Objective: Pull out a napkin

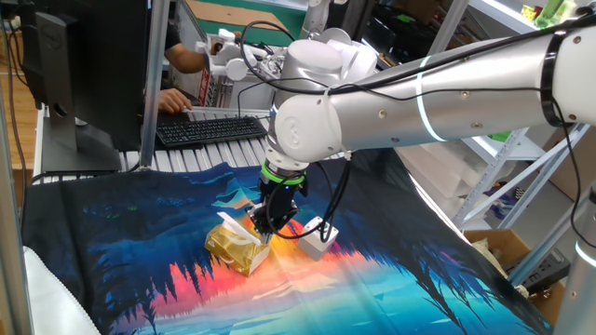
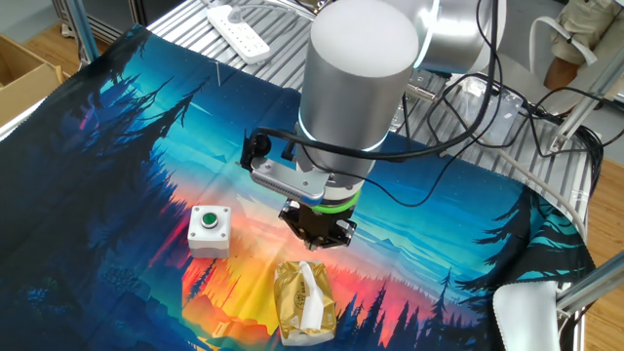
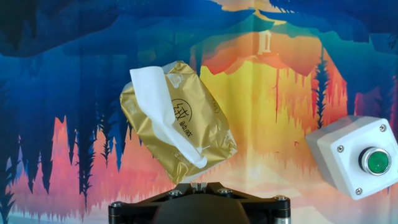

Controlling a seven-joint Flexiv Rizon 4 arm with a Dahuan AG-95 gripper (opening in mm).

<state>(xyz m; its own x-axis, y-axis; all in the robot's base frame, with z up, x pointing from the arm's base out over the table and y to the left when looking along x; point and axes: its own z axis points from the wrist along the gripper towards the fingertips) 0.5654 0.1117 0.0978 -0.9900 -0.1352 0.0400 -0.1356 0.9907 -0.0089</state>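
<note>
The shiny golden tissue packet (image 3: 177, 118) lies tilted on the printed cloth. The white napkin (image 3: 155, 99) sticks out of its slot, with a loose flap at the packet's far left corner and a strip running along the top. My gripper (image 3: 199, 184) sits just at the packet's near edge, its fingers together with nothing visibly between them. In one fixed view the gripper (image 1: 268, 226) hangs right over the packet (image 1: 235, 247). In the other fixed view the gripper (image 2: 318, 234) is a little above the packet (image 2: 304, 304) and the napkin (image 2: 311, 291).
A small white box with a green button (image 3: 354, 162) stands to the right of the packet, also seen in the other fixed view (image 2: 210, 229). A keyboard (image 1: 209, 128) and a person's hand are on the table, beyond the cloth's far edge. A white power strip (image 2: 239, 29) lies on the slatted table.
</note>
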